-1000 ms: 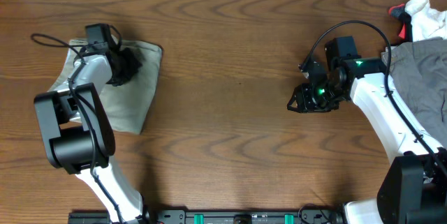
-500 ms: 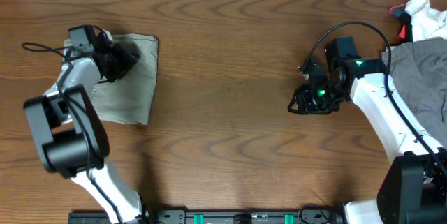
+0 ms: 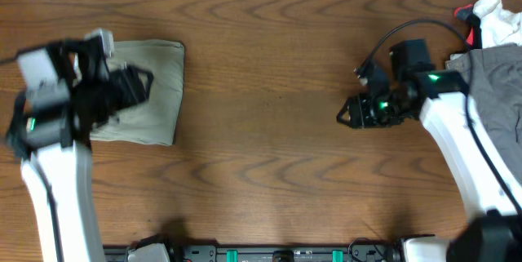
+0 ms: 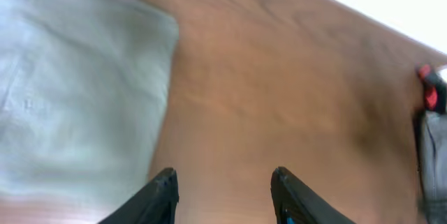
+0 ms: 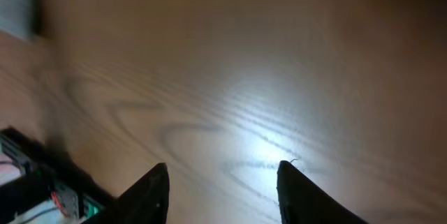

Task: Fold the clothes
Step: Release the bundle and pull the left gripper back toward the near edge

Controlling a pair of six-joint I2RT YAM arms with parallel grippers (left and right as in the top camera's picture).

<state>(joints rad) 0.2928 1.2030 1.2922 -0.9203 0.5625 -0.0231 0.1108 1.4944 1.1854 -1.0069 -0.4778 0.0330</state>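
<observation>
The pale khaki-green shorts [image 3: 159,91] lie on the left side of the tabletop [image 3: 261,156], toward its far edge. They are gathered into a compact, roughly rectangular bundle with a straight right edge and a squared far-right corner. The left arm reaches over the left part of that bundle, and it is blurred in the overhead view. Its left pincer [image 3: 140,80] points to the right above the cloth. From the left wrist camera the shorts [image 4: 70,91] fill the left of the view, smeared but plainly flat. The left pincer [image 4: 223,182] is released there. Its two dark fingers [image 4: 164,185] stand well apart with nothing between them, one at the cloth's right edge and the other over bare wood. Neither fingertip touches the fabric.

Across the tabletop, well apart from the shorts, the right arm comes in from the near right corner. Its right pincer [image 3: 349,115] points left over bare wood, with a green light glowing on the wrist behind it. The right wrist camera shows the right pincer [image 5: 223,178] released too, fingers spread, with only lit wood grain between them.

At the right edge lies a darker grey garment [image 3: 497,91]. Beyond it, in the far right corner, sits a small white-and-red cloth item [image 3: 492,11].
</observation>
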